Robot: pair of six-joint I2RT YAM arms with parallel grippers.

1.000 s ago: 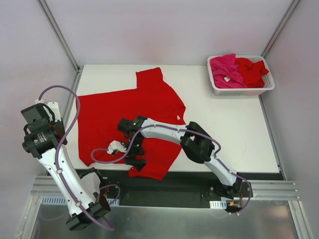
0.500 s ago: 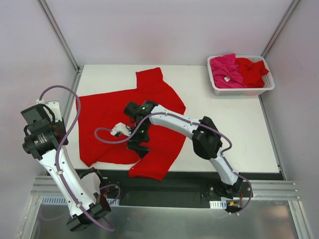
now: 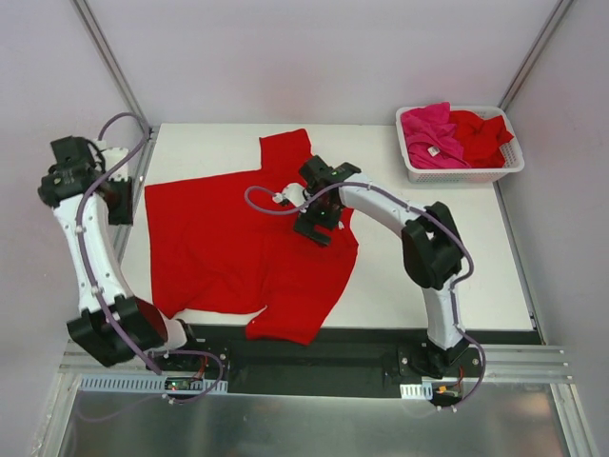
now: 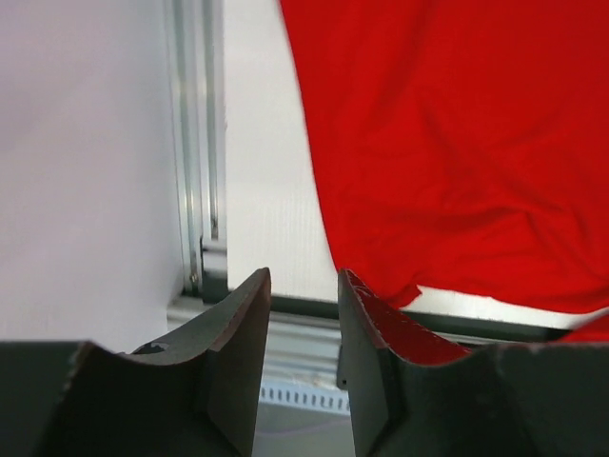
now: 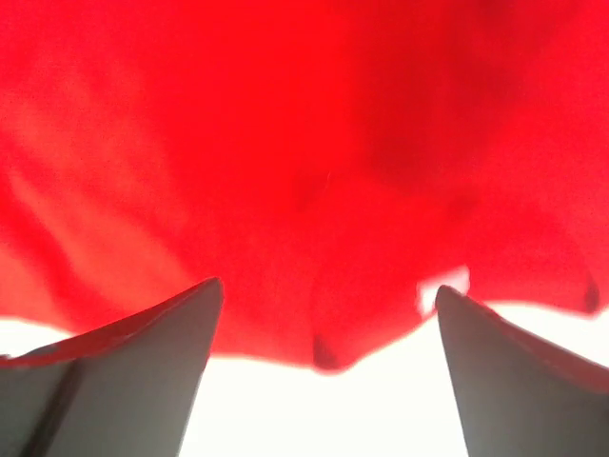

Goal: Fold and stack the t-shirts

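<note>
Both arms have moved: right tool [image 5: 328,290], jaws wide, empty, now nearer basket [image 3: 461,173]; left tool [image 4: 303,281] narrowly parted, empty. Red t-shirt [image 3: 228,248] lies flat on desk [image 3: 428,248], left of basket; other t-shirts [image 3: 433,133] inside basket.

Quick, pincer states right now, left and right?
Left pincer: partly open, empty.
Right pincer: wide open over the red t-shirt, gripping nothing.

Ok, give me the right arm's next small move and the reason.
Probably lift the right gripper and carry it on toward the back right, off the red t-shirt. The jaws stand wide open and empty over the cloth, and the shirt lies spread flat on the table, not yet folded.
</note>
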